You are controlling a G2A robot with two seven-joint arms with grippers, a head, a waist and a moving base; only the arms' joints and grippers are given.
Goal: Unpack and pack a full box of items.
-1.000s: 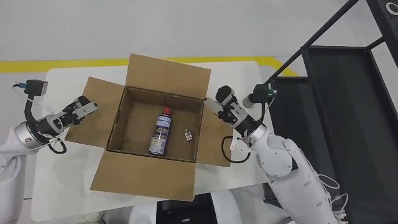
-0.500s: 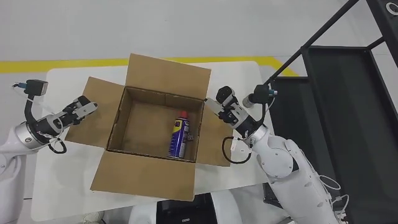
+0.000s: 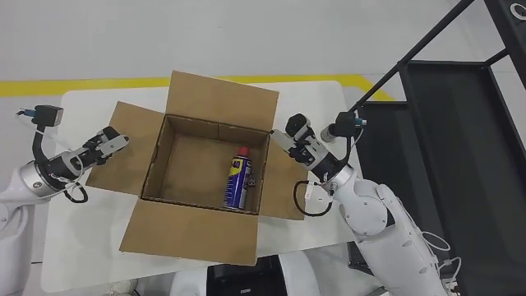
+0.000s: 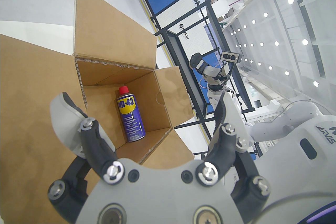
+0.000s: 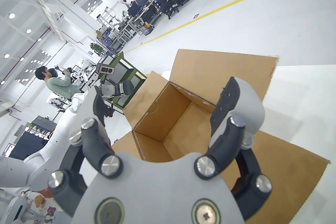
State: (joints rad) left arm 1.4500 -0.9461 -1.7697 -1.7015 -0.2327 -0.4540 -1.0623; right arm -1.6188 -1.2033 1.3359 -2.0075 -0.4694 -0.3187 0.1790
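While both arms hang at either side of an open cardboard box (image 3: 222, 94), a spray can (image 3: 238, 179) lies beside a small grey metal part on its floor, close to the wall on the robot's right. The left gripper (image 3: 115, 141) is held over the outer edge of the left flap, its forearm angled in from the table's corner. The left wrist view shows its 2 fingers (image 4: 65, 114) spread wide with nothing between them, aimed across the box mouth. The right gripper (image 3: 283, 136) is poised above the right flap, wrist bent toward the box. In the right wrist view its 2 fingers (image 5: 236, 99) are likewise parted and empty.

The box is plain brown corrugated board with fluted, ragged cut edges, and its 4 flaps are folded outward. It rests on a white table (image 3: 90, 230). Each finger is a smooth grey shell faced with a black ribbed pad and pinned to dark links by bright screws.

The can is a slim metal cylinder with a glossy blue and yellow label and a red cap. Its long axis runs nearly front to back, slightly slanted, with the cap pointing toward the far flap and the base toward the robot. A black metal rack (image 3: 444, 131) stands beside the table on the right.
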